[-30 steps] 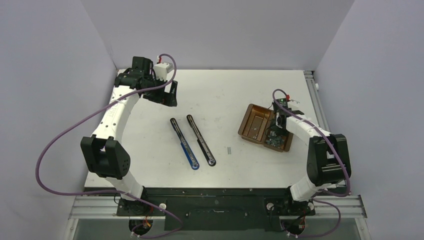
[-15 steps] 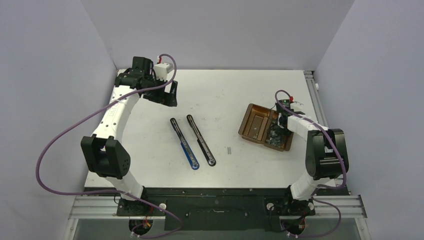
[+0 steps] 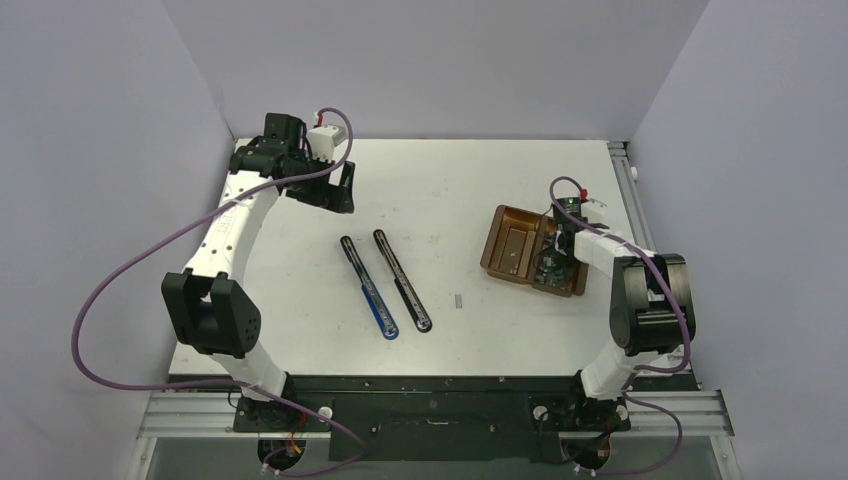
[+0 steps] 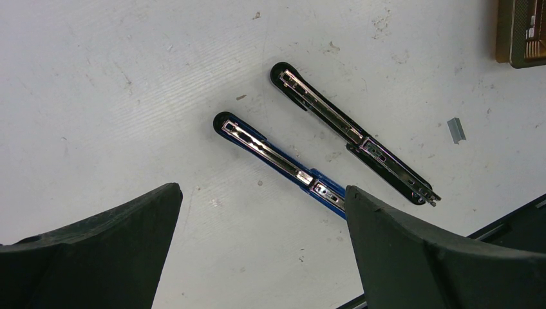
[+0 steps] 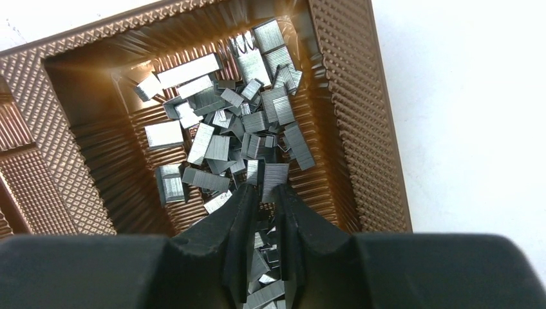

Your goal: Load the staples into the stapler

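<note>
— Where are the staples [image 5: 219,145]?
— Heaped in the tray's [image 5: 348,96] right compartment. My right gripper [image 5: 267,190] sits among them, jaws narrow. I can't tell if it grips any, and the walls are close round it. Left of the tray: blue stapler [image 4: 283,164], black stapler [image 4: 348,132], my left gripper [image 4: 263,190] wide.

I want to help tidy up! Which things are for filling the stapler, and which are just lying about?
For the job:
staples in the brown tray
blue stapler
black stapler
right gripper, among the staples

Just lying about:
one loose staple strip on the table
left gripper, open and empty
</note>
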Motion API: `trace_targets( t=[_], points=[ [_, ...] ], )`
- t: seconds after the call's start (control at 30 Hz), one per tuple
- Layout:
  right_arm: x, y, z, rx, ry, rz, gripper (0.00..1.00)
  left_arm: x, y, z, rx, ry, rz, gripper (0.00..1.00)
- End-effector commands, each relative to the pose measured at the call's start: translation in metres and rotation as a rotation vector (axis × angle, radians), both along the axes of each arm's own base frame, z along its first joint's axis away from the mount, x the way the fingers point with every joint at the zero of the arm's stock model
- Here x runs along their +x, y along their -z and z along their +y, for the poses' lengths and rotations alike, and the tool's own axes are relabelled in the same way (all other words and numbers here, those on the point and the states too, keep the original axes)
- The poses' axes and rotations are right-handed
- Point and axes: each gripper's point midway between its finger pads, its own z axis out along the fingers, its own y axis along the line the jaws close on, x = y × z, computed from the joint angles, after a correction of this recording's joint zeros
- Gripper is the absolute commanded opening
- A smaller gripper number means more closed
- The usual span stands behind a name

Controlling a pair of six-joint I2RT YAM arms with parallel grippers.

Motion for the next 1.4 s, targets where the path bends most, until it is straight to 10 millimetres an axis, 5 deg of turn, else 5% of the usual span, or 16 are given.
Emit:
trace_targets(
  t=[0.0,0.17,0.3,0.5,1.23,1.37],
  points=[
    [-0.018,0.016,-0.003,0.004,0.005,0.05,0.17,0.004,-0.016,0.005,-0.004,-0.014,-0.044,0.96],
    [-0.024,0.011,0.001,0.027,-0.004,0.034,0.1,0.003,-0.018,0.005,-0.007,-0.013,-0.045,0.96],
    [-0.02,-0.013,0.004,0.043,-0.011,-0.035,0.1,0.002,-0.02,0.004,-0.009,-0.011,-0.049,0.96],
    [-0.01,-0.042,-0.005,0.007,0.006,-0.104,0.31,0.002,-0.023,0.005,-0.01,-0.013,-0.055,0.96],
    [-0.017,0.001,-0.003,0.046,0.026,-0.011,0.3,0.003,-0.018,0.008,-0.006,-0.017,-0.048,0.96],
    [-0.015,0.0,-0.001,0.055,0.024,-0.016,0.19,0.003,-0.019,0.008,-0.004,-0.018,-0.052,0.96]
  ],
)
